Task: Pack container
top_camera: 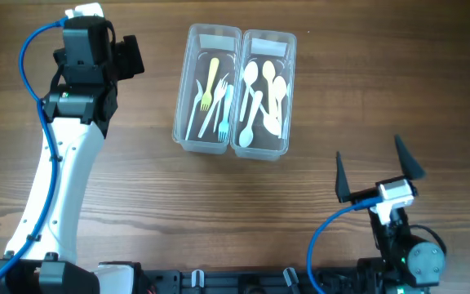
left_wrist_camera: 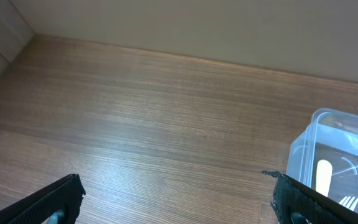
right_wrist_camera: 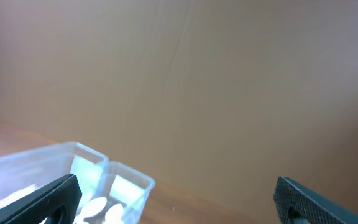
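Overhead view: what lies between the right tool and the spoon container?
Nothing: only bare wooden table separates the right tool from the spoon container, clearest in the overhead view.

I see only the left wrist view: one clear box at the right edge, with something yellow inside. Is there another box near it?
Observer: Yes, a second clear container stands against the first container, on the right arm's side.
Operator: What is in the second one?
Observer: Only spoons, white and cream.
Operator: And the right gripper?
Observer: The right gripper is well apart from both containers, jaws open and empty.
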You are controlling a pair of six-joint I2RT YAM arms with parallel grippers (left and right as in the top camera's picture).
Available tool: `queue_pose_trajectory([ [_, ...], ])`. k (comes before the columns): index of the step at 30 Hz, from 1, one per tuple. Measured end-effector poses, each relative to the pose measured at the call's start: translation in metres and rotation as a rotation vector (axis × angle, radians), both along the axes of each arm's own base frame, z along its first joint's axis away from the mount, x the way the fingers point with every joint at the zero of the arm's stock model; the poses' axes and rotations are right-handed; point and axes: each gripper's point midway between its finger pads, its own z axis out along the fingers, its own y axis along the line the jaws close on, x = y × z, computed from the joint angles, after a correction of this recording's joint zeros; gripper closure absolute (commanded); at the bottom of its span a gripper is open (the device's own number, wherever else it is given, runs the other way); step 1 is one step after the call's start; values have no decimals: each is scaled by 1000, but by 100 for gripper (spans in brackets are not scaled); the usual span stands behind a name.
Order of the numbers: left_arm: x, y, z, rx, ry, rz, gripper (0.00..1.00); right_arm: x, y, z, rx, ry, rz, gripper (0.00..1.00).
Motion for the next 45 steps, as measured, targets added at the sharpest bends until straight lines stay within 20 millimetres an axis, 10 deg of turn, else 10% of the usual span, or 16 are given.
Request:
queue_pose_trajectory([
  [24,0,0,0,0,0,0,0,17,-48,-41,303,134,-182,0],
  [30,0,0,0,0,0,0,0,22,-48,-90,289,335,-212,0],
  [45,0,0,0,0,0,0,0,22,-48,-91,288,337,-212,0],
])
